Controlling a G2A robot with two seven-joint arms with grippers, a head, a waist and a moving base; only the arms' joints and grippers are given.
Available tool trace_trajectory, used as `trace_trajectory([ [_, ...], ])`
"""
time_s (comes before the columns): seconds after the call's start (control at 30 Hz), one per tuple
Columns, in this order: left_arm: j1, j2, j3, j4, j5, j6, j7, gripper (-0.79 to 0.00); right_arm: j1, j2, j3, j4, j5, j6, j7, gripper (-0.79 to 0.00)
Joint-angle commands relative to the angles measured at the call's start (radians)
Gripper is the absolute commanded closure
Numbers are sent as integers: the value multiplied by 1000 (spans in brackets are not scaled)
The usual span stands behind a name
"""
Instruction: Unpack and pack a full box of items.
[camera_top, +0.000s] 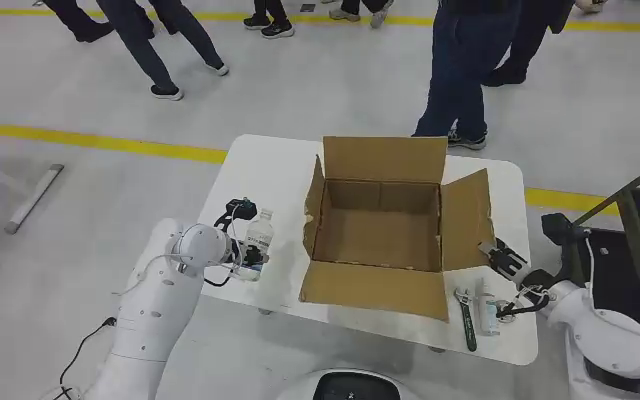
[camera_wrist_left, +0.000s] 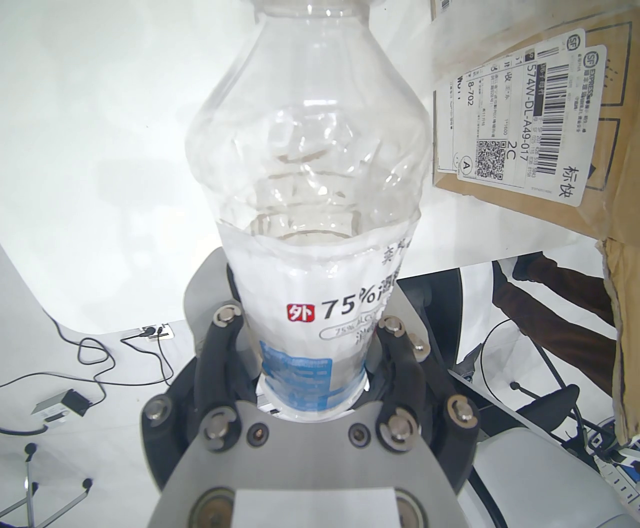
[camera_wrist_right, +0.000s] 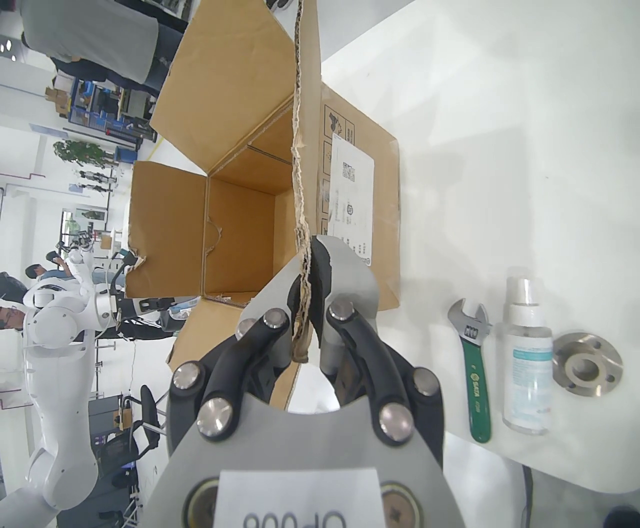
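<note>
Left gripper (camera_wrist_left: 310, 322): bottle (camera_wrist_left: 310, 165) base between fingers (camera_wrist_left: 216, 350) | right gripper (camera_wrist_right: 306, 292): box flap (camera_wrist_right: 310, 100) between fingers

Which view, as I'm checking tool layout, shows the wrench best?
The right wrist view: the wrench lies whole and close, beside the spray bottle. The top view shows it far off, thin and dark.

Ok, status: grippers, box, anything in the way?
Left gripper shut on bottle, beside box. Right gripper shut on box flap. Box open. Wrench, spray bottle, flange lie aside.
</note>
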Motion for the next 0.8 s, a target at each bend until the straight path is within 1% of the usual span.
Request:
trace_trajectory([
  [0.0, 0, 0, 0, 0, 0, 0, 0, 0, -27, 0, 0, -10, 9, 8, -5, 0],
  [0.17, 0, 0, 0, 0, 0, 0, 0, 0, -73, -2, -18, -23, 78, 37, -5, 0],
  [0.43, 0, 0, 0, 0, 0, 0, 0, 0, -110, 2, -42, -54, 95, 48, -27, 0],
  [0.47, 0, 0, 0, 0, 0, 0, 0, 0, -110, 3, -42, -56, 97, 48, -30, -243],
  [0.5, 0, 0, 0, 0, 0, 0, 0, 0, -110, 4, -40, -59, 100, 47, -33, -616],
  [0.53, 0, 0, 0, 0, 0, 0, 0, 0, -109, 4, -36, -60, 107, 50, -39, -785],
  [0.67, 16, 4, -4, -24, 1, -2, 32, 0, -102, 7, -8, -72, 148, 45, -60, -785],
  [0.77, 16, 12, -29, -85, -12, -4, 19, 0, -95, 9, 32, -90, 200, 24, -86, -785],
])
